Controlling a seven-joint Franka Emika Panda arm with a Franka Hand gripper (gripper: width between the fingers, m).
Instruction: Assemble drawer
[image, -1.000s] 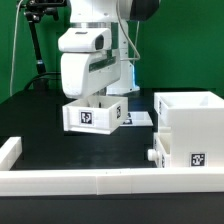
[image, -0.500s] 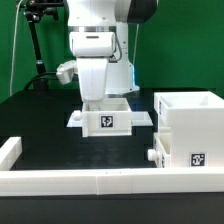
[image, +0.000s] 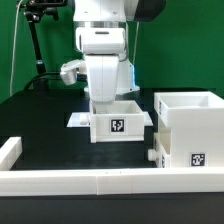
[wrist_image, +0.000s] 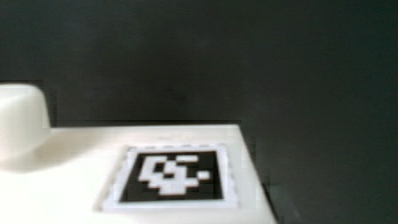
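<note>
Exterior view, left to right. A low white rim wall runs along the bench's near edge, with a short return at the near left corner. Behind mid-bench lies the marker board, flat and partly hidden. In front of it is a small tray, tag facing the camera, carried under the arm's claw. At the right edge stands the tall casing, open at the top, with a second knobbed tray low at its left side, touching it.

Change: a second ago the carried tray was left of mid-bench with its tag tilted; half a second ago it was squared up and further right; now it is closer again to the casing, near but not touching it. The casing, the second tray and the rim wall have not moved. Judged from this, the arm is bringing the tray toward the casing for insertion; no tray looks fully seated yet, so the task appears to be at an early to middle stage.

Claw: the fingers are hidden behind the tray wall, yet the tray travels with the arm, so it is taken to be pinching the tray. The wrist view shows only a tag on a white surface and a rounded white part beside it.
</note>
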